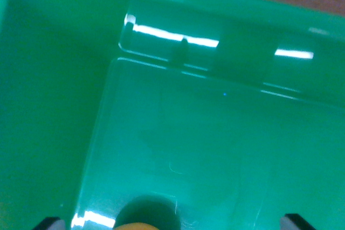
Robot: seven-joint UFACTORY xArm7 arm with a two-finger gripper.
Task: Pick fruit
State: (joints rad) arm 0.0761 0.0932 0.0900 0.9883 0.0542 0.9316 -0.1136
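Fruit [136, 225], an orange sliver, sits between your fingers [51, 223] at the frame's bottom edge, over the green bin [48, 106]. They do not clasp it. Picking isn't done; the grasp remains.

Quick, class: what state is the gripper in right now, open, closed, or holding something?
Gripper: fingertips spread wide apart, so open; the orange fruit lies between them, not visibly gripped.
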